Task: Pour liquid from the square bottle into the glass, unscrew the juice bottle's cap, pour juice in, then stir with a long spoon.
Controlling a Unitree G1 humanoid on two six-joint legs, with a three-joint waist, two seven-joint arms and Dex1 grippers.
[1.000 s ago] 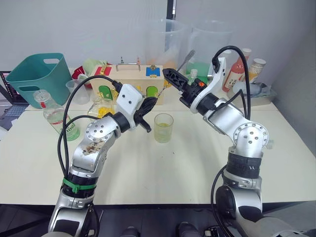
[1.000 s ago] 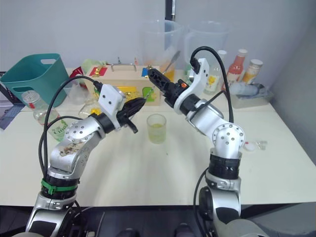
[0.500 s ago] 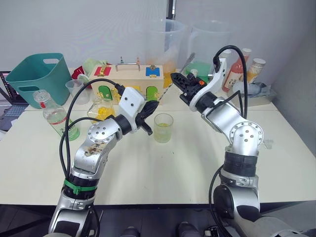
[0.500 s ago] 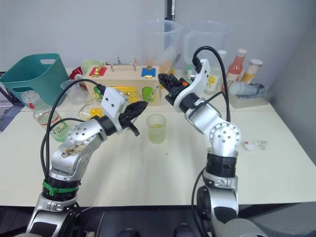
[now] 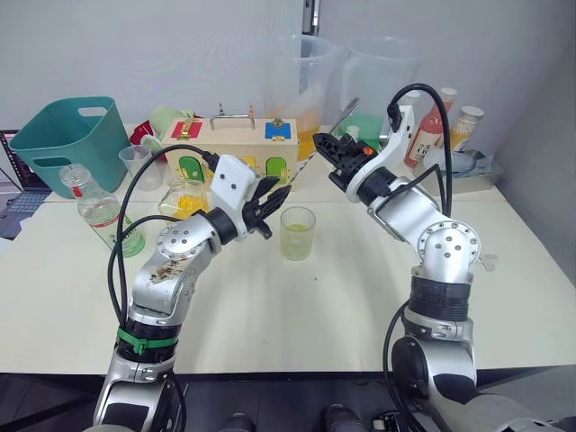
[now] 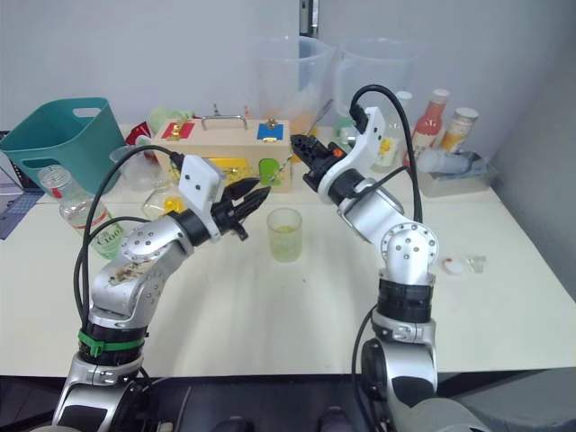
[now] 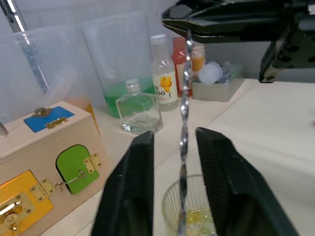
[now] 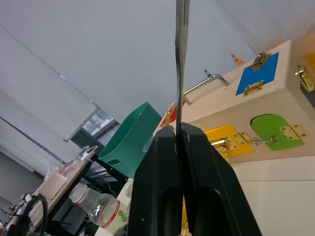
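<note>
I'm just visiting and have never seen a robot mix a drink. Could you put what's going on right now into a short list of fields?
Right pincer: shut on the long spoon
Left pincer: open, one finger on each side of the spoon's twisted stem, not gripping it
Spoon: lower end up in the air, not in the glass
Glass: upright on the table, a little yellowish liquid at the bottom
Juice bottle: standing at the robot's left, near the green bin
Behind the glass: wooden latch box
</note>
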